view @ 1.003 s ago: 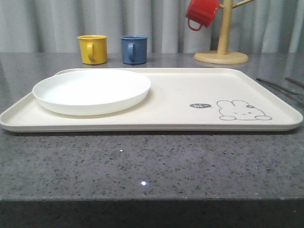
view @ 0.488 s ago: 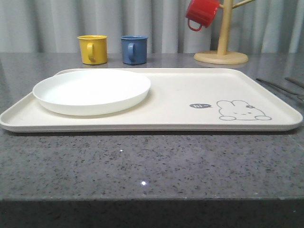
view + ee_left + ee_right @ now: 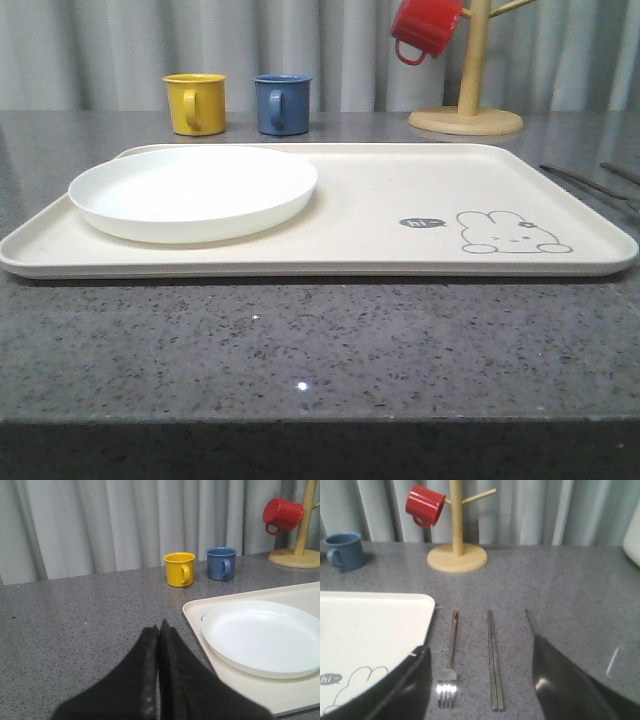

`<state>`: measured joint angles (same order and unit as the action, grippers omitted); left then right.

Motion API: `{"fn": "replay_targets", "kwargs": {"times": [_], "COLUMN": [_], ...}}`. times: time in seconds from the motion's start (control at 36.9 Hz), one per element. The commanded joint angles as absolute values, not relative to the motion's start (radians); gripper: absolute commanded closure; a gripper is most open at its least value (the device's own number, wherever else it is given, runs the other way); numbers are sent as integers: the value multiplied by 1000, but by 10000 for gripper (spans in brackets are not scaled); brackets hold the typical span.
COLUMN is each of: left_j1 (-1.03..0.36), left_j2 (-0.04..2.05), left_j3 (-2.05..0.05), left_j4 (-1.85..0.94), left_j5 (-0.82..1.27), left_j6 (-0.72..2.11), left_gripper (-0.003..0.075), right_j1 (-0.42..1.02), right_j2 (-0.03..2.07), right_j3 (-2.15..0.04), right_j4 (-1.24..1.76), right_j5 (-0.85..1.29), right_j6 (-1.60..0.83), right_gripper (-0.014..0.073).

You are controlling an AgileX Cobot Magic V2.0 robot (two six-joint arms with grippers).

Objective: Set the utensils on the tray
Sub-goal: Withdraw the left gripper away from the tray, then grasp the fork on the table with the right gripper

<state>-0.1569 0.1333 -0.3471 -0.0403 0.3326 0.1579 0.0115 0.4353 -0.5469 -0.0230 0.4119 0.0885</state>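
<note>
Grey speckled countertop, pale curtains behind. Cream rabbit tray [image 3: 400, 215] spans mid-frame of the front view, white plate [image 3: 193, 192] on its left half; no cutlery on it yet. In the right wrist view the right gripper [image 3: 480, 680] stands spread wide above the fork [image 3: 450, 660] and chopsticks [image 3: 494, 660], lower centre, on bare counter just beside the tray corner; a third handle [image 3: 530, 620] is partly hidden by a finger. Left gripper [image 3: 159, 645] is pressed closed, holding nothing.

Risks, as I judge them: thin flat metal on hard stone may slide from the pads; chopsticks may split apart; fingers could clip the tray rim.
</note>
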Motion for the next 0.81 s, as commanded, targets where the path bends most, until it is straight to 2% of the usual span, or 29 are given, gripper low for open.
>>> {"fn": "replay_targets", "kwargs": {"times": [0.0,0.35,0.6,0.79], "left_j1": [-153,-153,-153,-153], "left_j2": [146,146,146,146], "left_j3": [-375,-375,-375,-375], "left_j4": [-51,-51,-51,-51], "left_j5": [259,259,259,259], "left_j6": [148,148,148,148], "left_gripper": [738,738,738,738], "right_j1": [8,19,73,81], "right_j2": [552,1068,1352,1514], "right_j3": [-636,-986,-1195,-1304], "right_j4": [-27,-24,-11,32], "right_j5": [410,719,878,917], "right_j6": [82,62,47,47], "right_gripper": [201,225,279,286]}}
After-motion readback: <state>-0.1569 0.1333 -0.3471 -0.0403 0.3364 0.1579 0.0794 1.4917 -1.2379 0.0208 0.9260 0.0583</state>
